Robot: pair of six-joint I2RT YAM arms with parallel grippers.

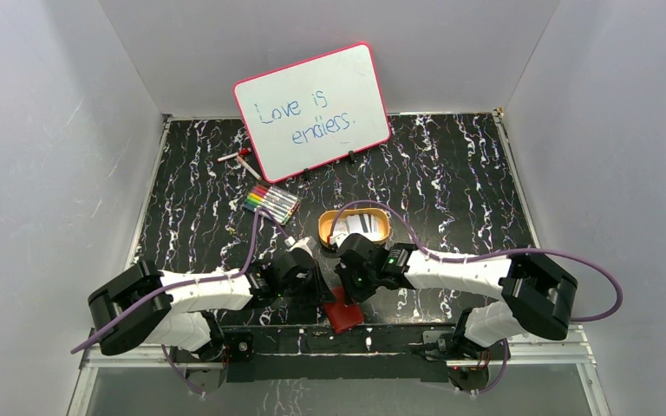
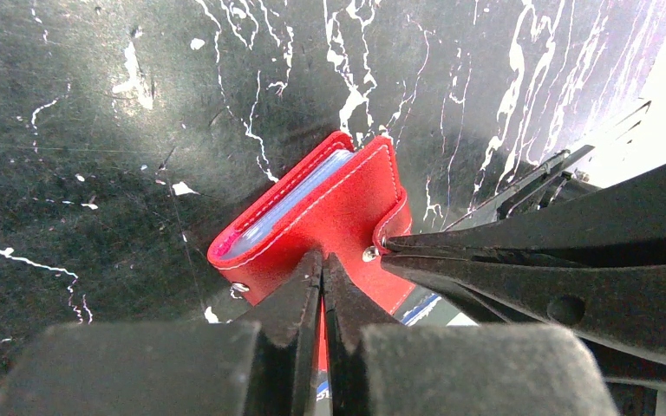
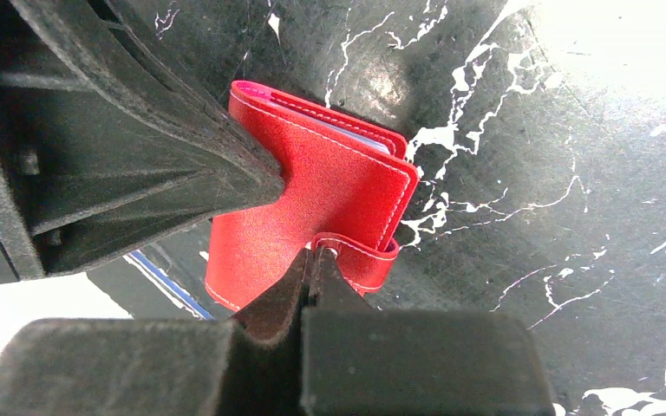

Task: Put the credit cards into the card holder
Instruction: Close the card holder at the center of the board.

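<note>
Desk (image 1: 451, 173): black, white-veined, walled on three sides. A pink-framed whiteboard (image 1: 312, 108) reading "Love is endless." leans at the back.

Both arms fold inward and meet at the near edge, in the middle.

Orange oval tray (image 1: 325, 227) sits just beyond the two wrists. The credit cards (image 1: 360, 224) lie inside it, pale, one with a dark stripe. Colour marker set (image 1: 273, 202) is to the tray's left, toward the whiteboard.

Card holder (image 2: 329, 208) is caught between the two end effectors at the desk's near edge. It is bright red and leather-like with white stitching along the borders, folded, and pale clear sleeves peek from its open side. I cannot tell whether it touches the desk.

Left end effector (image 2: 323, 260): clenched on the holder's cover edge, fingers pressed together over the red.

Right end effector (image 3: 314, 253): clamped on the snap tab (image 3: 373, 256), which curls round the holder's edge. A metal stud shows beside it in my left wrist view.
</note>
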